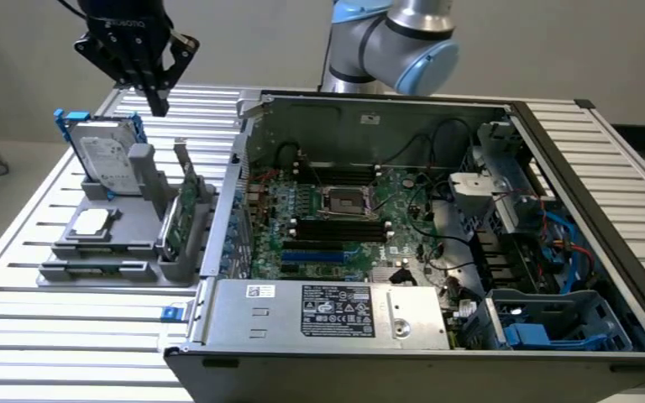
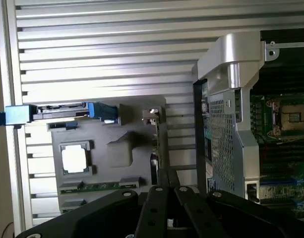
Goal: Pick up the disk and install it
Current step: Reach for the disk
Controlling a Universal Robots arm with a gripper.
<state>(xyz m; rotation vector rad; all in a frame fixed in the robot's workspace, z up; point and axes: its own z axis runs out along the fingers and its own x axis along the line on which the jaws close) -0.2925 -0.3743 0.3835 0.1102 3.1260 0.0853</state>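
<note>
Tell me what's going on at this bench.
A robot arm is working on putting a disk into an open computer case that lies on a slatted metal table. Its gripper is shut and empty, hanging above the table, off to one side of the disk. The disk stands upright in a grey holder at the exterior view's left, beside the case. It has not been picked up yet, so nothing has been installed.

The disk [image 1: 107, 155] is a silver-grey drive with a white label and blue rails. It's standing upright on its edge in the grey holder [image 1: 132, 273], at the holder's far end in the exterior view. From my wrist view it's edge-on, with one blue end poking out past the holder.
</note>
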